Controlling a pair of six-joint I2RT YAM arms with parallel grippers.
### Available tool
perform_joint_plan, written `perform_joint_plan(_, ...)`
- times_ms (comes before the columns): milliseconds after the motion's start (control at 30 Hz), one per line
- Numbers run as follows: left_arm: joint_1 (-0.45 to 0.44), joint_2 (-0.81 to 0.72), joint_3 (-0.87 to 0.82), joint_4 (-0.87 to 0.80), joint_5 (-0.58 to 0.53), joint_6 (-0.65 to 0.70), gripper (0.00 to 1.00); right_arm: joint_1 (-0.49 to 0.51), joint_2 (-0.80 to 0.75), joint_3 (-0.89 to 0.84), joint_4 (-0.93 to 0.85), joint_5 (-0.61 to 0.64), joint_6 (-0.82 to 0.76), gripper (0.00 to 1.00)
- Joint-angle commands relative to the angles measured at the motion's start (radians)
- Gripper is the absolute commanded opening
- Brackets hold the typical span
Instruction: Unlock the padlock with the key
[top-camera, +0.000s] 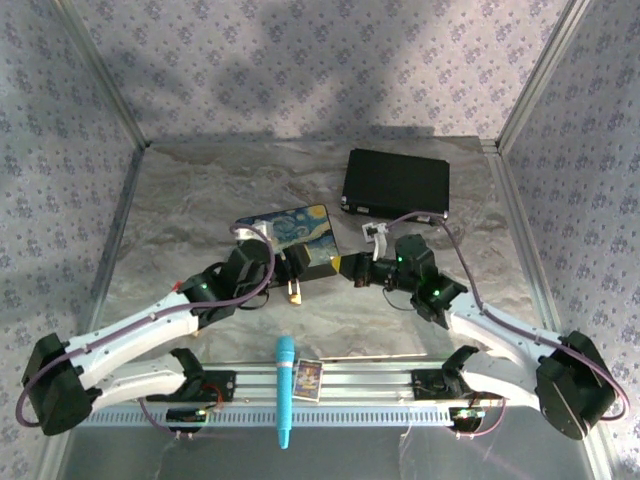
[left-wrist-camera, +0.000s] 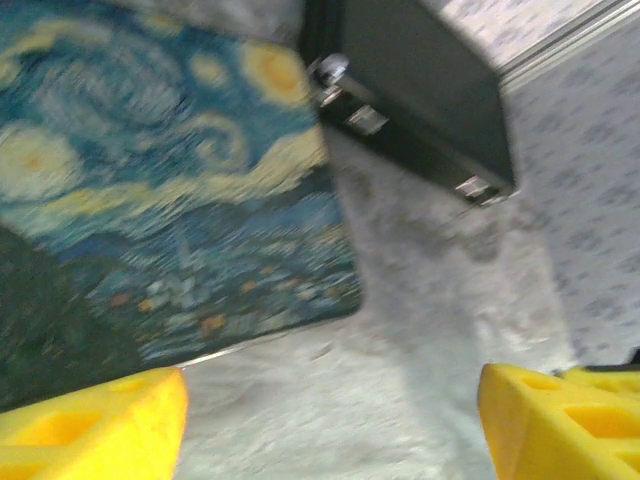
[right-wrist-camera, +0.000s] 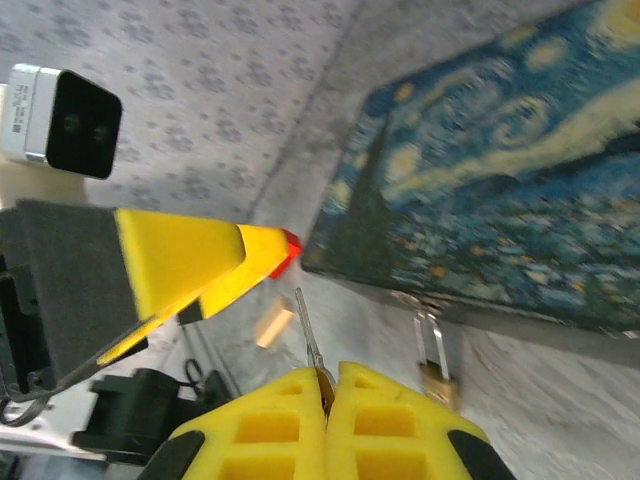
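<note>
In the right wrist view the small brass padlock (right-wrist-camera: 438, 381) hangs by its silver shackle from the front edge of the Starry-Night box (right-wrist-camera: 500, 190). My right gripper (right-wrist-camera: 327, 378) is shut on the key (right-wrist-camera: 311, 335). The key's thin blade sticks out, pointing up and to the left of the padlock, a short way apart from it. My left gripper (left-wrist-camera: 330, 430) is open over the bare table, with nothing between its yellow fingers (left-wrist-camera: 90, 420). It hangs at the box's (left-wrist-camera: 150, 180) near corner. From above, both grippers (top-camera: 290, 263) (top-camera: 354, 268) meet at the box's (top-camera: 290, 232) front side.
A black case (top-camera: 396, 185) lies behind and right of the box, and the brass padlock hangs just in front of the left gripper. A blue marker (top-camera: 285, 390) and a small card (top-camera: 308, 380) rest on the rail at the near edge. Patterned walls enclose the table.
</note>
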Motion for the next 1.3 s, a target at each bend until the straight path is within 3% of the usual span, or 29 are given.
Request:
perform_joint_plan(0, -0.014, 0.041, -0.014, -0.127, -0.014, 0.064, 0.67, 0.008, 0.027, 0.005, -0.076, 0.049, -0.057, 0.00)
perform_joint_plan(67, -0.024, 0.054, -0.055, -0.081, -0.009, 0.071, 0.61, 0.010, 0.052, -0.001, -0.071, 0.048, -0.057, 0.00)
perform_joint_plan(400, -0.042, 0.129, -0.238, 0.189, -0.103, 0.065, 0.57, 0.038, 0.145, 0.012, -0.051, 0.038, -0.066, 0.00)
perform_joint_plan(733, -0.043, 0.254, -0.264, 0.382, -0.049, 0.096, 0.57, 0.043, 0.163, 0.007, -0.052, 0.049, -0.066, 0.00)
perform_joint_plan(900, -0.043, 0.311, -0.231, 0.365, -0.049, 0.099, 0.56, 0.042, 0.164, 0.003, -0.057, 0.052, -0.066, 0.00)
perform_joint_plan(1267, -0.061, 0.393, -0.226, 0.404, -0.044, 0.052, 0.38, 0.042, 0.179, -0.013, -0.047, 0.060, -0.062, 0.00)
